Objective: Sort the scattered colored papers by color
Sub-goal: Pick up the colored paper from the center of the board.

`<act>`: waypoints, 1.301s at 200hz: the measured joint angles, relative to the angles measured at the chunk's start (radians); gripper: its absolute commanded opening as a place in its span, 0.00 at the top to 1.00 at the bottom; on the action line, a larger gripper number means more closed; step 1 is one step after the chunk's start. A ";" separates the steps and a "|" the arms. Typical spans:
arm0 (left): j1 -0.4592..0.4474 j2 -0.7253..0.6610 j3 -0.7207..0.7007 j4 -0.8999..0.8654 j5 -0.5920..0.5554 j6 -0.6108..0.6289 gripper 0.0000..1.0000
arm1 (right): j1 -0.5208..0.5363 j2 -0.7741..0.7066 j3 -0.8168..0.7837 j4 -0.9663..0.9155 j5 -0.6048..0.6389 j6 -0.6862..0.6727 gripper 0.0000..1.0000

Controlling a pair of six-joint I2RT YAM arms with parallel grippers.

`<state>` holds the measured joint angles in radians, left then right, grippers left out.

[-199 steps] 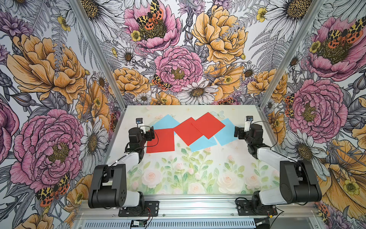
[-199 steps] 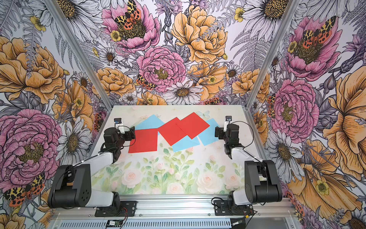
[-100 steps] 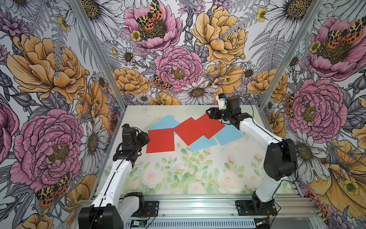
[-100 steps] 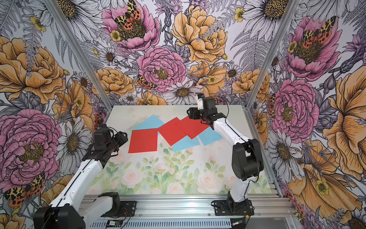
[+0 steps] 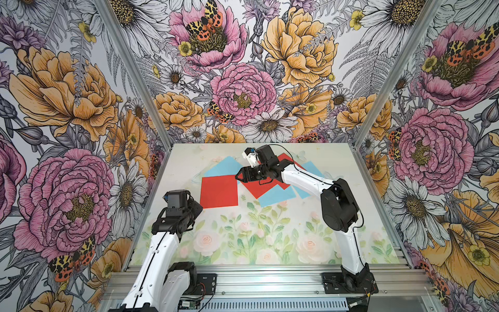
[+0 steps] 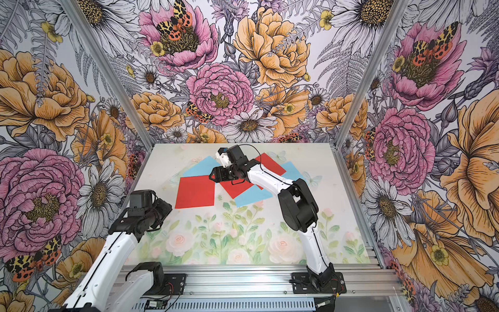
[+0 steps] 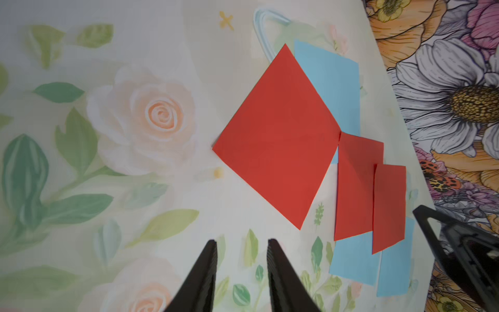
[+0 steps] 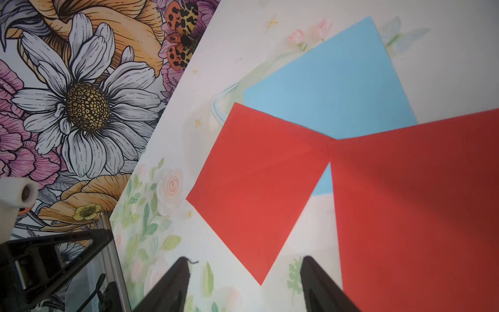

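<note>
We see six square sheets of paper lying flat in an overlapping band across the far half of the bench (image 5: 351, 167), three red and three blue. The left red sheet (image 5: 219, 191) covers a corner of the left blue sheet (image 5: 224, 167). Its far right corner meets the middle red sheet (image 5: 256, 191), which lies on the near blue sheet (image 5: 278, 195). The far red sheet (image 6: 272, 164) overlaps the middle one and the right blue sheet (image 5: 310, 168). The right end effector (image 5: 239, 176) hangs over the spot where the left and middle red sheets meet. In the right wrist view its fingers (image 8: 178, 278) stand wide apart, released, with nothing gripped, and we cannot tell whether they touch the paper. The left end effector (image 7: 241, 241) hovers over bare bench by the left edge, on the near side of the left red sheet, its fingers a narrow gap apart and holding nothing.
</note>
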<state>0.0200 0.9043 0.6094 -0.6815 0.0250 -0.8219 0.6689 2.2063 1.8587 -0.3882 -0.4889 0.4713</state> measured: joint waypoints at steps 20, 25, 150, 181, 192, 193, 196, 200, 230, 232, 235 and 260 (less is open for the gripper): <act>-0.010 0.074 0.022 -0.040 -0.011 -0.011 0.70 | 0.018 0.106 0.131 0.002 -0.013 0.030 0.42; -0.011 0.088 0.031 -0.047 -0.011 -0.014 0.69 | 0.019 0.134 0.163 0.003 -0.015 0.044 0.45; -0.014 0.316 0.190 -0.078 -0.049 -0.020 0.59 | 0.019 0.395 0.368 -0.029 0.069 0.206 0.66; -0.016 0.343 0.190 -0.079 -0.051 -0.017 0.57 | 0.019 0.400 0.385 -0.037 0.091 0.215 0.81; -0.016 0.354 0.190 -0.078 -0.051 -0.017 0.56 | 0.019 0.406 0.388 -0.042 0.097 0.220 0.84; -0.016 0.355 0.190 -0.078 -0.051 -0.017 0.56 | 0.019 0.407 0.388 -0.043 0.097 0.219 0.85; -0.016 0.358 0.190 -0.078 -0.051 -0.017 0.56 | 0.019 0.409 0.388 -0.045 0.100 0.219 0.86; -0.017 0.362 0.190 -0.078 -0.052 -0.017 0.56 | 0.019 0.413 0.388 -0.048 0.101 0.219 0.87; -0.034 0.408 0.190 -0.074 -0.051 -0.014 0.55 | 0.019 0.434 0.390 -0.073 0.108 0.220 0.89; -0.036 0.412 0.190 -0.074 -0.051 -0.013 0.55 | 0.019 0.433 0.390 -0.073 0.110 0.220 0.89; -0.039 0.420 0.190 -0.072 -0.052 -0.013 0.55 | 0.019 0.433 0.391 -0.072 0.111 0.220 0.89; -0.057 0.465 0.188 -0.063 -0.052 -0.013 0.54 | 0.018 0.434 0.391 -0.077 0.115 0.220 0.90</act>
<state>-0.0372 1.3693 0.7979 -0.7441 -0.0269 -0.8352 0.6868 2.6400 2.2494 -0.4652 -0.3740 0.6918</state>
